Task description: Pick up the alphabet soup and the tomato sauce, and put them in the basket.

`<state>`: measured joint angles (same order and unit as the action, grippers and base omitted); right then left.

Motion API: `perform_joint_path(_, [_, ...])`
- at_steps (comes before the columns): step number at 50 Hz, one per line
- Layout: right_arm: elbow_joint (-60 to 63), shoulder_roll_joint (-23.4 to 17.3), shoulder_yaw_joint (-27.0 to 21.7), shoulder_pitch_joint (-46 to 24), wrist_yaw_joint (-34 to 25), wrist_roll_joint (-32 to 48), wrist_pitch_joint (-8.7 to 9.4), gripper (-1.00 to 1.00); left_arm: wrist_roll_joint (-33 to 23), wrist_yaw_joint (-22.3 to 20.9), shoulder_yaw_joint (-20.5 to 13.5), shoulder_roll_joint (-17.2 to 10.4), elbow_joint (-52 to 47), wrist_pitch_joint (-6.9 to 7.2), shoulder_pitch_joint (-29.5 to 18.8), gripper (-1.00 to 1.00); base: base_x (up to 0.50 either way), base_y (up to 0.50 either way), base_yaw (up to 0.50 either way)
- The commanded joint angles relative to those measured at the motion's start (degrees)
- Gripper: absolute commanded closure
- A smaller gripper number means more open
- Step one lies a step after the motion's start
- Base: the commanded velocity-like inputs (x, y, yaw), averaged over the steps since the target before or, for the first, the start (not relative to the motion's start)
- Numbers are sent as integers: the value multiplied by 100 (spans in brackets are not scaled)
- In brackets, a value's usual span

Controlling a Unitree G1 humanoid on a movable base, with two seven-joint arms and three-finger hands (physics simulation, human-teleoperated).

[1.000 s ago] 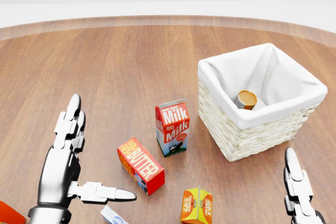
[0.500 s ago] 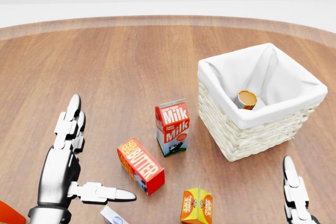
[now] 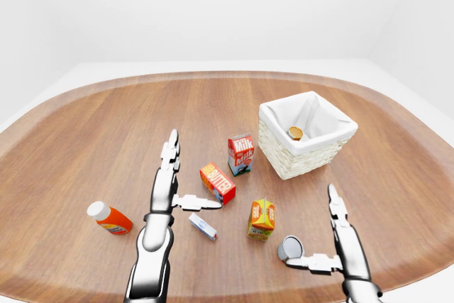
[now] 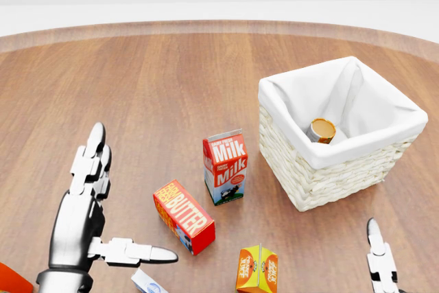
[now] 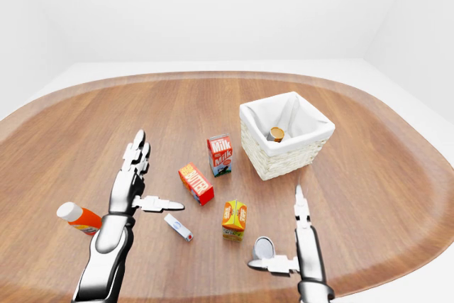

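In the left-eye view, the left hand (image 3: 167, 179) hovered spread over the table (image 3: 85, 133) beside the butter box (image 3: 218, 182), a grey can (image 3: 289, 248) lay near the thumb of the spread right hand (image 3: 342, 235), and another can (image 4: 321, 130) sat inside the basket (image 4: 322, 176).

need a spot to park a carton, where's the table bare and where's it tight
Bare wood runs wide above the milk carton and left of the basket. It is crowded low down: butter box, juice carton and can sit between left hand and right hand.
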<state>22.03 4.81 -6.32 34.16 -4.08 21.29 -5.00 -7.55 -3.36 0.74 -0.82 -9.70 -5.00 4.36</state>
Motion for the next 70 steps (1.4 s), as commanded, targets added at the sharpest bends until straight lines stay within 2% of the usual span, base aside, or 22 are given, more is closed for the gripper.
perform_joint_path(1, [-263, 12, -51, -77, 97, 154, 0, -100, 48, -1, -18, 5, -70, 0, 30, -100, 0, 0, 0])
perform_joint_path(44, [-1298, -41, -130, -322, 732, 951, 0, -100, 43, 5, -11, 6, -40, 0, 35, -100, 0, 0, 0])
perform_joint_path(70, [-1449, -141, 65, -346, 1156, 1362, 0, -100, 38, 15, -16, 6, -71, 0, 33, -100, 0, 0, 0])
